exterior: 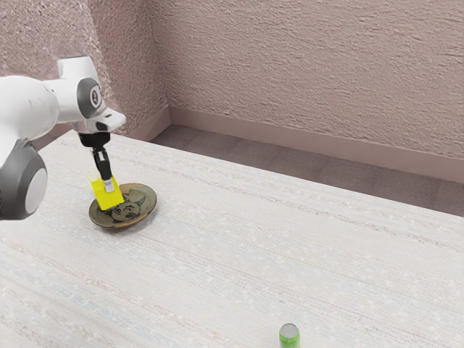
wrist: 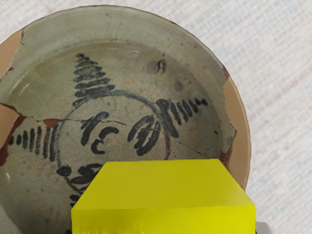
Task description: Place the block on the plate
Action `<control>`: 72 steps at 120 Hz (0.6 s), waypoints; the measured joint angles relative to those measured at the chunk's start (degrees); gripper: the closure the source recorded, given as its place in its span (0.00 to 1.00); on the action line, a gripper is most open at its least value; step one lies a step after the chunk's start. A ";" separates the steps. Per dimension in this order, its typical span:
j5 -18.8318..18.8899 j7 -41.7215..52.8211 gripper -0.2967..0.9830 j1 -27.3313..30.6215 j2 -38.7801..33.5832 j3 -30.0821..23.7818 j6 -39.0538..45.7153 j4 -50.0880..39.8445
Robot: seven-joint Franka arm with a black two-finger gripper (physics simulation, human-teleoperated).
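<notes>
While the arm (exterior: 29,105) leans in from the exterior view's left, its gripper (exterior: 108,185) is clamped on the yellow block (exterior: 111,200), tilted, over the plate (exterior: 143,197); can't tell if they touch. Placing step, likely: centre, level, lower, release. Sloped rim could tip it. Green can (exterior: 289,337) well apart, toward the right, no obstacle.

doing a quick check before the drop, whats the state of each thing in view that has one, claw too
Claw: shut on the block
Block: held, tilted, over the plate; can't tell whether it touches
Plate: right way up, painted face showing, cracked, with plain tan patches at the rim
Green can: upright, partly cut off by the exterior view's lower edge
</notes>
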 joint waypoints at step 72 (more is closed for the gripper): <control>-1.36 2.98 0.44 0.67 2.65 -1.66 1.47 0.73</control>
